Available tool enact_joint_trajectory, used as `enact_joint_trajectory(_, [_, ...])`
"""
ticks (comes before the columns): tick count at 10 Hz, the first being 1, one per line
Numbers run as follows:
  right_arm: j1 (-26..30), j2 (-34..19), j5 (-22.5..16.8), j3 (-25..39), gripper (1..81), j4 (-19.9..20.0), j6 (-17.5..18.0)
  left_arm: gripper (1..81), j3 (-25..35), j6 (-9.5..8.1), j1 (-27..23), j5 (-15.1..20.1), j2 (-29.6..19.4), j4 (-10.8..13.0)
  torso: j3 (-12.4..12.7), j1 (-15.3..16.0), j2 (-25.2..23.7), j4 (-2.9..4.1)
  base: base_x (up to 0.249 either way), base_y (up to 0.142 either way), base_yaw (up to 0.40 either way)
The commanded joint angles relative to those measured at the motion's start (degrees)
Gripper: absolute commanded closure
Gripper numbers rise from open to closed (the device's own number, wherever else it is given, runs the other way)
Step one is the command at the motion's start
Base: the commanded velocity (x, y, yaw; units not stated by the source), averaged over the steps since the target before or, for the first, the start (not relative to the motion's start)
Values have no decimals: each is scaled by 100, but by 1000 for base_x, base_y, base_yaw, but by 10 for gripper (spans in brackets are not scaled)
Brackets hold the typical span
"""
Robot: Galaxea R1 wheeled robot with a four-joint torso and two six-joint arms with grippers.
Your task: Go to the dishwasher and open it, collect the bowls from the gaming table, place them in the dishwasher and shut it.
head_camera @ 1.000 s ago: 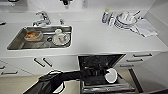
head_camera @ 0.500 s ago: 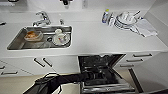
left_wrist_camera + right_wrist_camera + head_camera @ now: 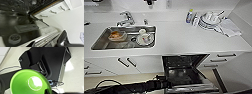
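Head view: dishwasher (image 3: 185,72) under the white counter (image 3: 184,37), door dropped open, dark inside, racks only dimly visible. Left arm (image 3: 134,87) entering from the lower left, its tip at the near left corner of the open door.

Left wrist view: inner face of the dishwasher door (image 3: 18,28) close up, with the detergent tray (image 3: 25,27) and a round cap (image 3: 14,38); brushed steel edge of the door (image 3: 47,40) just beside the left pincer (image 3: 48,41). One dark finger (image 3: 61,37) clear, the other barely in frame; apart, nothing between them, so left pincer wide.

Right wrist view: green bowl (image 3: 30,83), shiny, bright glare spot at its bottom, held at the rim by the right pincer (image 3: 48,90). Behind it dark robot body and pale floor (image 3: 75,72).

On the counter: sink (image 3: 124,37) with an orange dish (image 3: 116,35) and a white plate (image 3: 145,38); tap (image 3: 126,18) behind; bottle (image 3: 189,15) and stacked white dishes (image 3: 210,19) to the right, cloth (image 3: 230,27) beside them.
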Motion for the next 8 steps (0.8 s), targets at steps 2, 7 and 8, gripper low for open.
enact_joint_trajectory(2, [610,-1445,-152,1561,811,-84,312,10,1442,1199,2864,232,-1770,1003,0,0,0,0,0,0,0])
enact_joint_trajectory(7, [1796,-2781,-478,3343,811,4,619,10,-1727,1245,4767,-1405,-734,1462,0,0,0,0,0,0,0])
enact_joint_trajectory(8, [2059,-2940,-538,3678,811,22,663,10,-2283,1236,4917,-1971,-637,1445,0,0,0,0,0,0,0])
